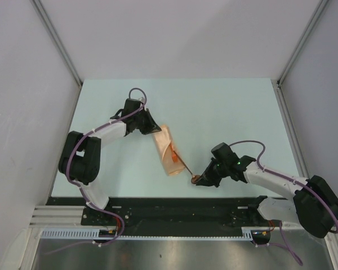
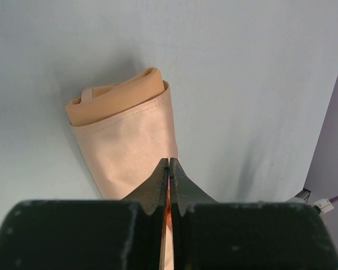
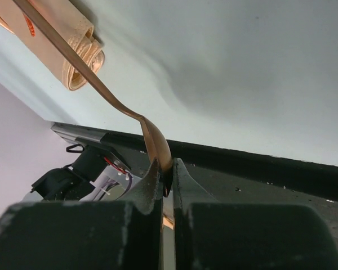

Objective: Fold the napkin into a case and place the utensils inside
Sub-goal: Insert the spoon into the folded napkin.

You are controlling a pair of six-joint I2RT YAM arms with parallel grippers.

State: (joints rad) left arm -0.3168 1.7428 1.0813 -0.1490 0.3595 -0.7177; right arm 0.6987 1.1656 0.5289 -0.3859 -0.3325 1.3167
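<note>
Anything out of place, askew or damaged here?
Nothing spilled or damaged. The case lies diagonal on the table, far end under the empty left gripper. The spoon juts past its near end, bowl end gripped by the right gripper; whether it is inside is unclear.

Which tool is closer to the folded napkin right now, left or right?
Left. The left tool is shut above the far end of the folded napkin; the right tool sits off its near end, gripping the spoon.

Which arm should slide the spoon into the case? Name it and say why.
Right: the right gripper is shut on the spoon, whose handle reaches the case; the left gripper hovers empty over the case's far end.
</note>
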